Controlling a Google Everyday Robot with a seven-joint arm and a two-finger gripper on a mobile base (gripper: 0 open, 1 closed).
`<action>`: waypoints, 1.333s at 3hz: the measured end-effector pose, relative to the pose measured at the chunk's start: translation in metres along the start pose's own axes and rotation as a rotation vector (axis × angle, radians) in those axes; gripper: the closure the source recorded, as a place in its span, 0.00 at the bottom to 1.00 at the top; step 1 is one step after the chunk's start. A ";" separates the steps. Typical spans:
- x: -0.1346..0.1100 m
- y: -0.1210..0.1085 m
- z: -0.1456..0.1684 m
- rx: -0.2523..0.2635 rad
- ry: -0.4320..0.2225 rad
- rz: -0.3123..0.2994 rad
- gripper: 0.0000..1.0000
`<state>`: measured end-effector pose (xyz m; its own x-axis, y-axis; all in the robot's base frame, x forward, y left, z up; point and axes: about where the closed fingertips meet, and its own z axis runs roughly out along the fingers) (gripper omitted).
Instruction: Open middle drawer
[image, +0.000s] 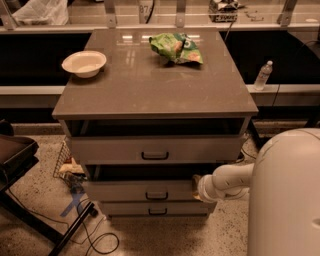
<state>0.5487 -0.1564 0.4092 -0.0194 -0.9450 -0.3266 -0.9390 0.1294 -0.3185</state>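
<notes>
At the right end of the middle drawer (135, 191), my gripper (197, 184) hangs just beside the edge of the front, well apart from the small dark handle (156, 195) at its centre. I cannot tell whether it is released or clenched. The drawer lies between the taller top drawer (110, 149) and the slim bottom drawer (125, 208). I judge this the reaching step; next I need a firm hold, then a straight pull outward.

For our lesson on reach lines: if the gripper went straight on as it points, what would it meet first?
Probably the right end of the middle drawer: the gripper sits beside it, low at the right of the cabinet, pointing image-left. Depth is unclear.
</notes>
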 end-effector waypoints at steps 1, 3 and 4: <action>-0.002 -0.002 -0.006 0.000 0.000 0.000 0.95; -0.003 -0.003 -0.009 0.000 0.000 0.000 1.00; -0.003 -0.003 -0.010 0.000 0.000 0.000 1.00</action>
<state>0.5485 -0.1565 0.4198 -0.0200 -0.9450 -0.3266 -0.9390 0.1299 -0.3185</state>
